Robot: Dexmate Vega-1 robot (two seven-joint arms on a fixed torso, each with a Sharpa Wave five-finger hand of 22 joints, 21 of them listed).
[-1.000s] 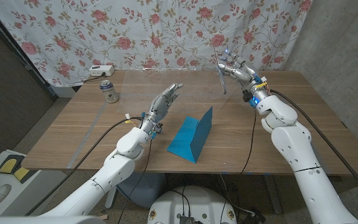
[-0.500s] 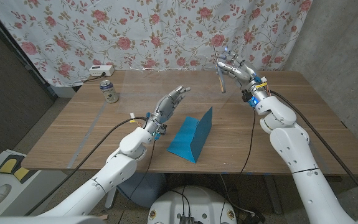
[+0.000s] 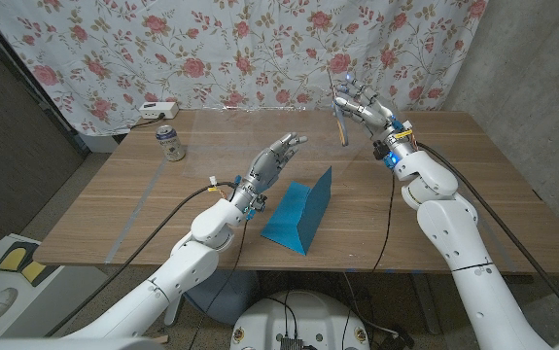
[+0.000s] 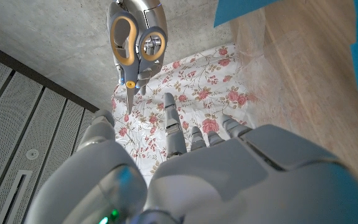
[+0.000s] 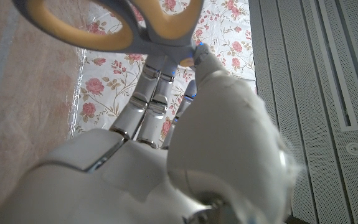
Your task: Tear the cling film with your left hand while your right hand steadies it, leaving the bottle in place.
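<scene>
Holding scissors [image 3: 341, 119] aloft in the right hand [image 3: 364, 105], above the far right part of the table [image 3: 123, 209].

Gripping them by the yellow-lined handles, blades pointing up in the head view, clear of the wood; same handles close up in the right wrist view [image 5: 110, 25], fingers [image 5: 146, 93] wrapped behind them. Raised over the table's middle, left hand [image 3: 271, 160] with fingers apart and nothing in it, just beside the upright blue folded sheet [image 3: 298, 216] standing on the table. Seen from the left wrist, scissors [image 4: 136, 38] beyond the spread fingertips [image 4: 174, 115]. Standing near the far left edge, a can [image 3: 169, 142]; behind it, a white box [image 3: 157, 110] against the flowered curtain [image 3: 211, 49]. Cannot tell where any cling film lies.
</scene>
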